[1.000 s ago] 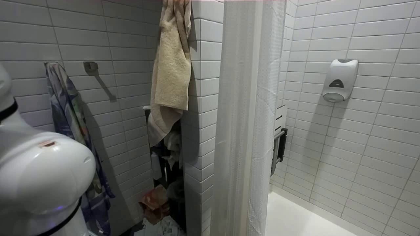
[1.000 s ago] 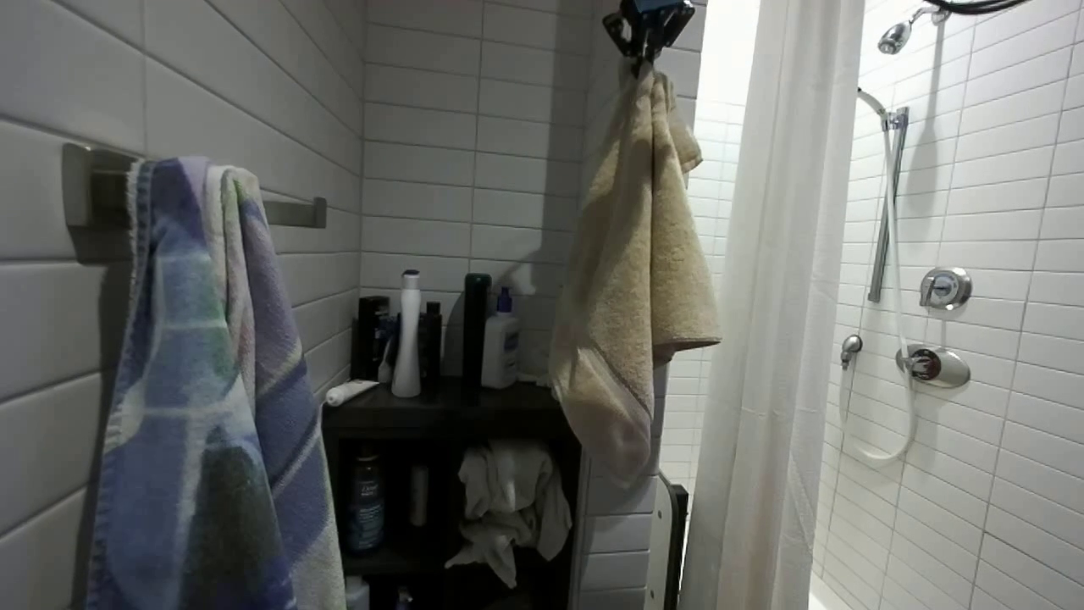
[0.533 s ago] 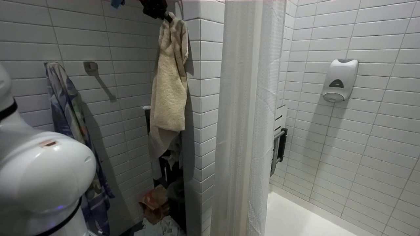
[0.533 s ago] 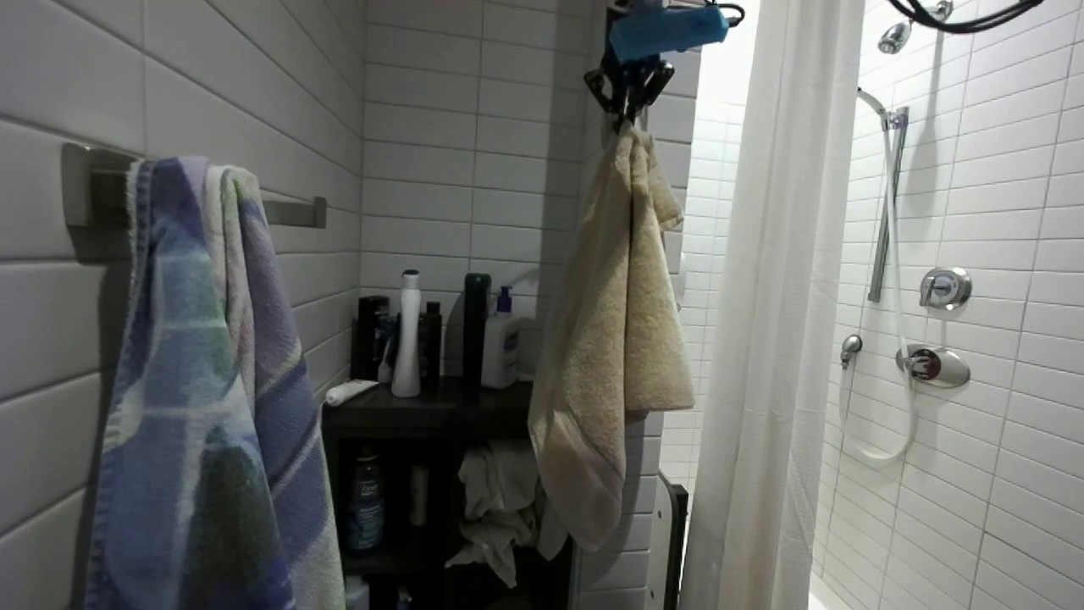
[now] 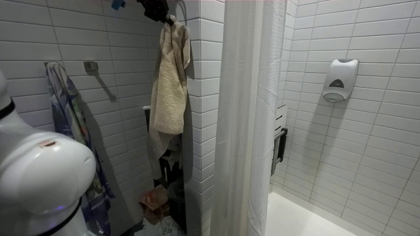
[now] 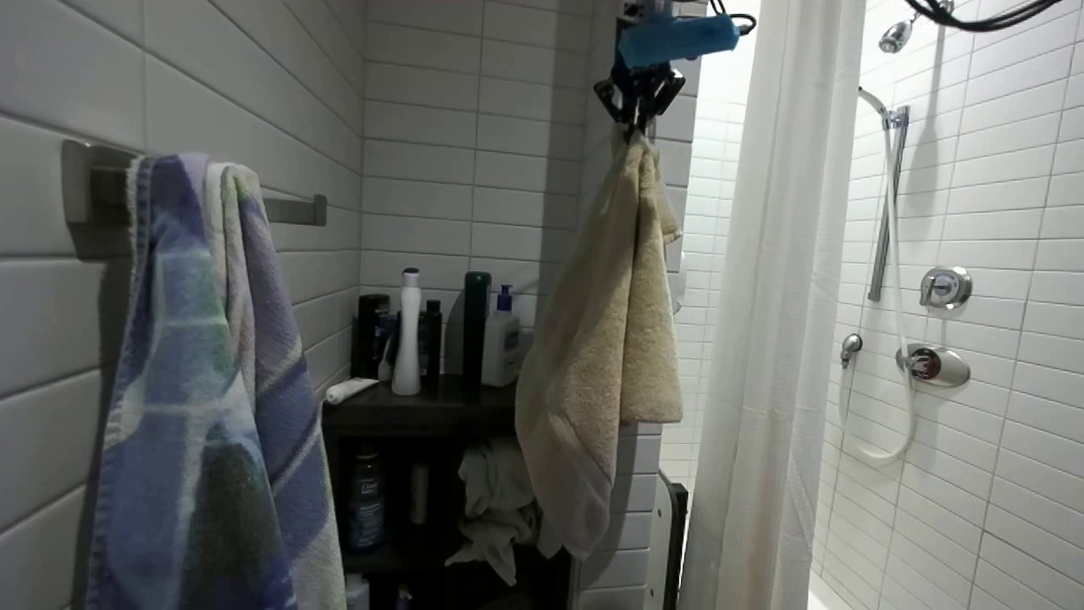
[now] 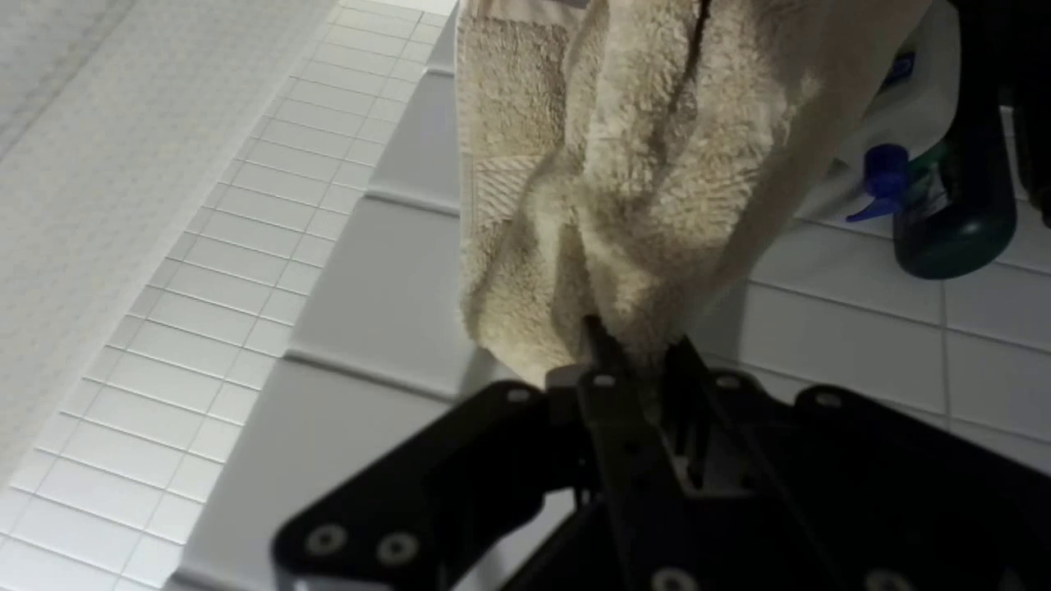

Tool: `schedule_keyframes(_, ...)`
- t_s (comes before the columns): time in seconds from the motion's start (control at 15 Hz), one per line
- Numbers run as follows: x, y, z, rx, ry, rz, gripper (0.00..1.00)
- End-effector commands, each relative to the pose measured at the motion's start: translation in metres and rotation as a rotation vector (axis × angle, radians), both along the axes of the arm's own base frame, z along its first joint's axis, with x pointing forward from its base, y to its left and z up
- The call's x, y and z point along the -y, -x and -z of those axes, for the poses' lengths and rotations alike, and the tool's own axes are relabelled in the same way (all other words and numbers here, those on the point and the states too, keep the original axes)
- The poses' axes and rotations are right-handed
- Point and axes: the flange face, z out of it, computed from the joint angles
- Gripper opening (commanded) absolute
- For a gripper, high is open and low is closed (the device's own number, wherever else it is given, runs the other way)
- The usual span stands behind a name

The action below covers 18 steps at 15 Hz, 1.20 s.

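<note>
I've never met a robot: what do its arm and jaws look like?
The arm is glossy white and rounded, with black rings and a small brownish patch. The jaws are black and angular, with pale round studs; a blue box nearby has a black cable.

A gripper [image 7: 638,335] pinches a bunched towel [image 7: 649,148] near white tiles [image 7: 382,295], with a pump bottle [image 7: 918,107] and green bottle [image 7: 956,217] at frame right.

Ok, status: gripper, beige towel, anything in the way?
Gripper shut on beige towel. Hangs below, top bunched. Wall close alongside; can't tell if touching.
</note>
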Motion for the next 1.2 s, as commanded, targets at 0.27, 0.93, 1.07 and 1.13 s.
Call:
schedule_keyframes(0.27,0.035,0.038,-0.114,0.191,0.115,0.032,0.04)
schedule_keyframes(0.93,0.037,0.057,-0.158,0.214,0.096,-0.003,0.04)
schedule_keyframes(1.07,0.036,0.058,-0.158,0.186,0.068,-0.003,0.04)
schedule_keyframes(1.13,0.036,0.058,-0.157,0.170,0.055,-0.004,0.04)
